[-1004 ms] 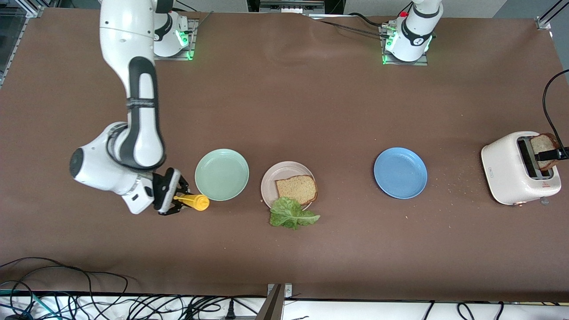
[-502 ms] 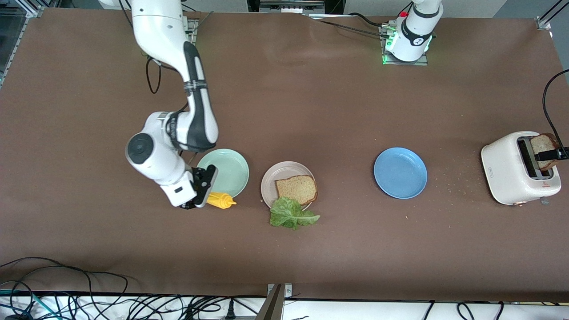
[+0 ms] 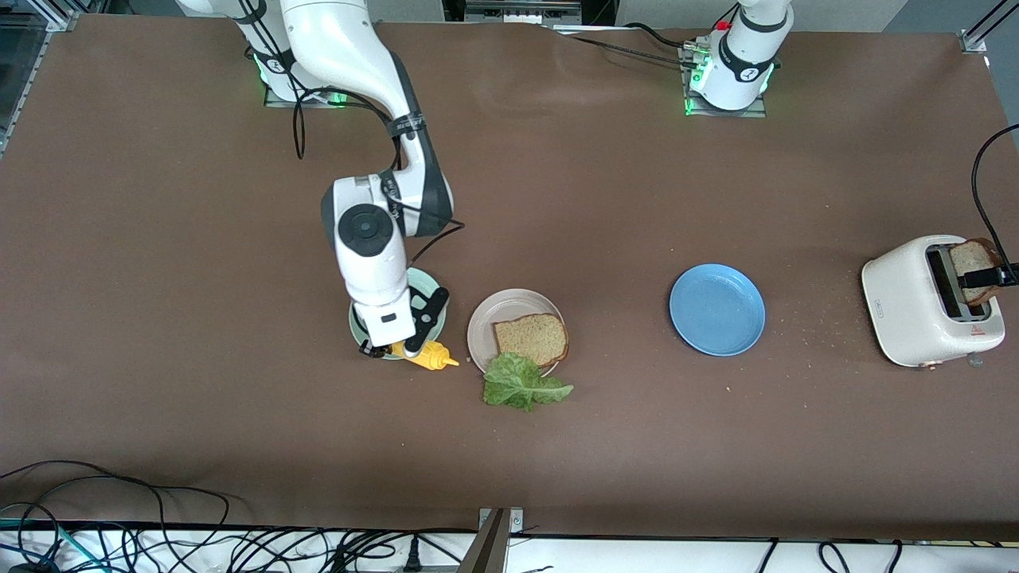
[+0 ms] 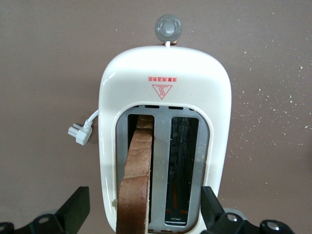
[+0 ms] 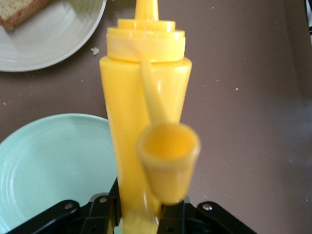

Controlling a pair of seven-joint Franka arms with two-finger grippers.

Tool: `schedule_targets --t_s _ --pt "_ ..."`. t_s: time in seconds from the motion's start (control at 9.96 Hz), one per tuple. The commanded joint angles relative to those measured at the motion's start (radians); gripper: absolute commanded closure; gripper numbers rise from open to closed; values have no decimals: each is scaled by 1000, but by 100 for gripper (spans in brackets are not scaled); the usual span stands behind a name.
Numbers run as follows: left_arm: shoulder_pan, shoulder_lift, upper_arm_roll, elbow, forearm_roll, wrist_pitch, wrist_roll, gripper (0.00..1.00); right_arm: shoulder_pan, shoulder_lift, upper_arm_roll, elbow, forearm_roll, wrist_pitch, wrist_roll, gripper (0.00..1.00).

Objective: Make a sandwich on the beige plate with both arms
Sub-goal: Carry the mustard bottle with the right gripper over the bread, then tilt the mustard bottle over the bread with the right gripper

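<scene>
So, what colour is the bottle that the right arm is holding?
Yellow. The bottle shows best in the right wrist view, cap open.

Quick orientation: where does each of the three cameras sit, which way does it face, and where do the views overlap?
Front view: high across the table, facing both bases; right claw holds the yellow bottle over the mint plate.
Left wrist view: straight down on the toaster; open claw tips at the frame edge.
Right wrist view: along the bottle toward the beige plate.
Shared: the toaster and both plates also show in front.
</scene>
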Motion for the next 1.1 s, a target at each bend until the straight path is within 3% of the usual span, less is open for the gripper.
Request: schedule_targets --t_s 0.0,0.3,0.6,0.8,1.0 --pt "9 -34 -9 -36 15 14 22 0 64 33 -19 25 -141 -5 210 82" --pt "9 -34 -9 -33 15 12 20 0 108 84 -13 75 -309 -48 343 82" --pt "9 -34 -9 -31 16 8 26 0 140 164 -16 125 -360 -88 361 78" --pt "9 -34 -9 -31 16 6 57 0 151 196 -14 151 -441 -124 416 76" --pt "9 -34 -9 -31 16 6 57 0 169 216 -14 159 -453 -150 421 78"
